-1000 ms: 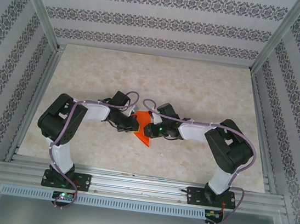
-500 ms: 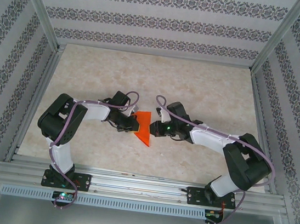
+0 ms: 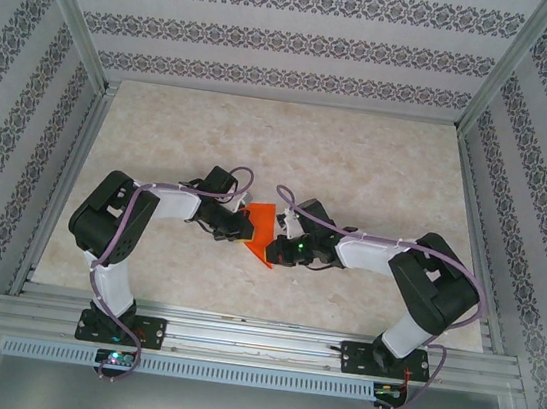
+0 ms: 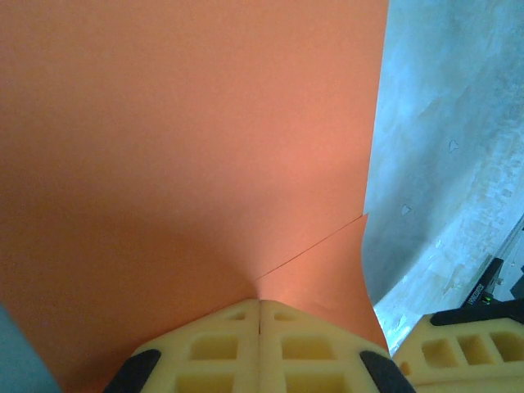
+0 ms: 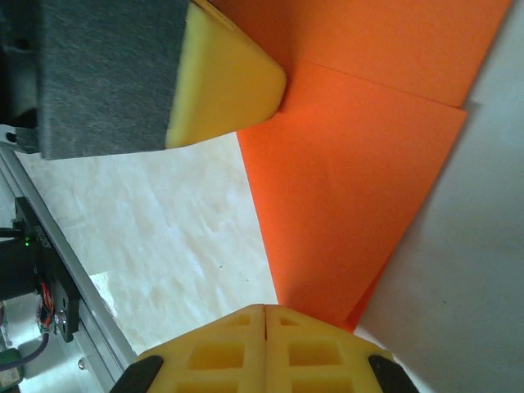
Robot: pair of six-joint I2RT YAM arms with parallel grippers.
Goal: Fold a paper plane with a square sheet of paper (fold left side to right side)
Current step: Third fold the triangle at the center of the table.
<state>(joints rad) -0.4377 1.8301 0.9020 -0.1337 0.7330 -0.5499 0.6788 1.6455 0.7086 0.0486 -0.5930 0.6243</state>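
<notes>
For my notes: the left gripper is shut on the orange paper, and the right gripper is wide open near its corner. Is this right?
Not quite. The right gripper is shut, not wide open: the right wrist view shows its fingers pressed together near the corner of the orange paper. The left gripper is indeed shut on the paper.

Top view: bright, even, diffuse overhead light; soft shadows lie under the arms on the table [image 3: 361, 156]. Straight frame rails bow slightly at the edges. Left wrist view: the square sheet of paper [image 4: 188, 147] is soft-focused and darkens toward the lower left, and the table carries a bluish cast.
</notes>
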